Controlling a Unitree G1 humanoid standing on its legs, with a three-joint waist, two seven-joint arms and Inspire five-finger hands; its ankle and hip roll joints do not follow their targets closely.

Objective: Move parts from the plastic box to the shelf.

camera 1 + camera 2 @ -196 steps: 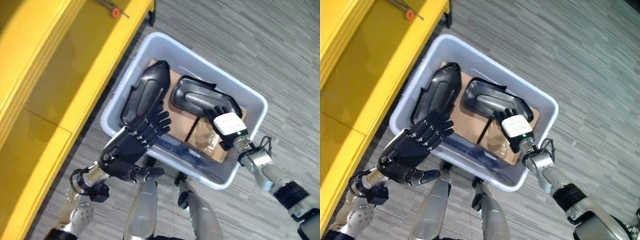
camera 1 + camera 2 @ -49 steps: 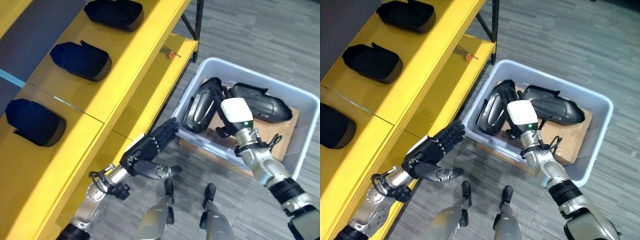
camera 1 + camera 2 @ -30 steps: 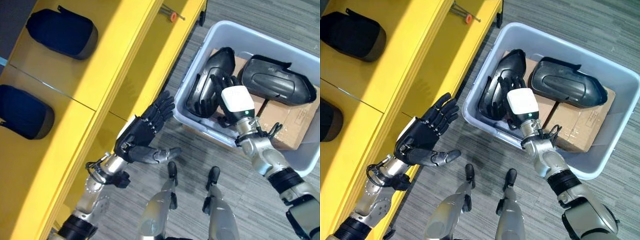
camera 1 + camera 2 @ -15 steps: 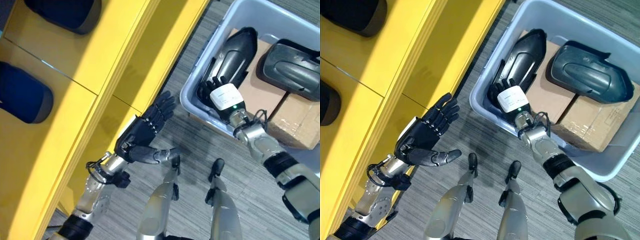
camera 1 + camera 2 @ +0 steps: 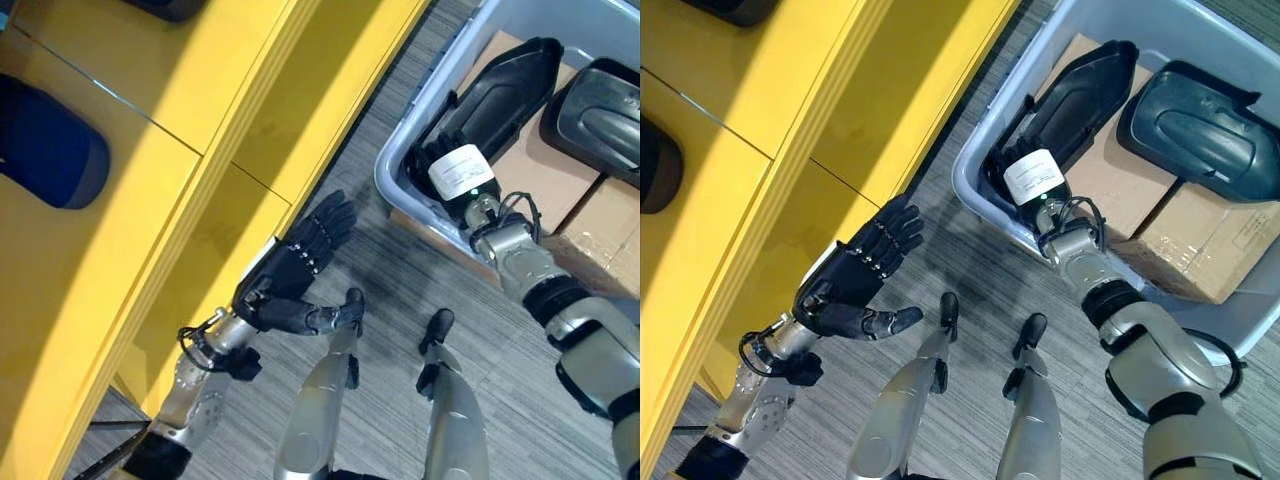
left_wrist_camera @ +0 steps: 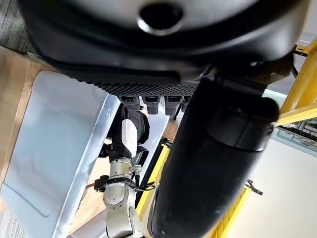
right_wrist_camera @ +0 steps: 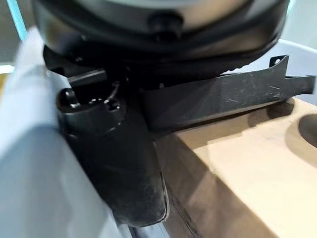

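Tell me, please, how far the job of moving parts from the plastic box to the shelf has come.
Done: at least one dark part already lies on the yellow shelf. In hand: the right robot hand is down in the plastic box at the long black part, its grasp hidden. The left robot hand hangs open beside the shelf, holding nothing. Left: that part and a second black part on the cardboard.

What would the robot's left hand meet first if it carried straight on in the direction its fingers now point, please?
Probably the near wall of the plastic box. The open left hand points up and to the right, with bare floor between it and the box. Depth is unclear, so it may pass above the rim toward the black part.
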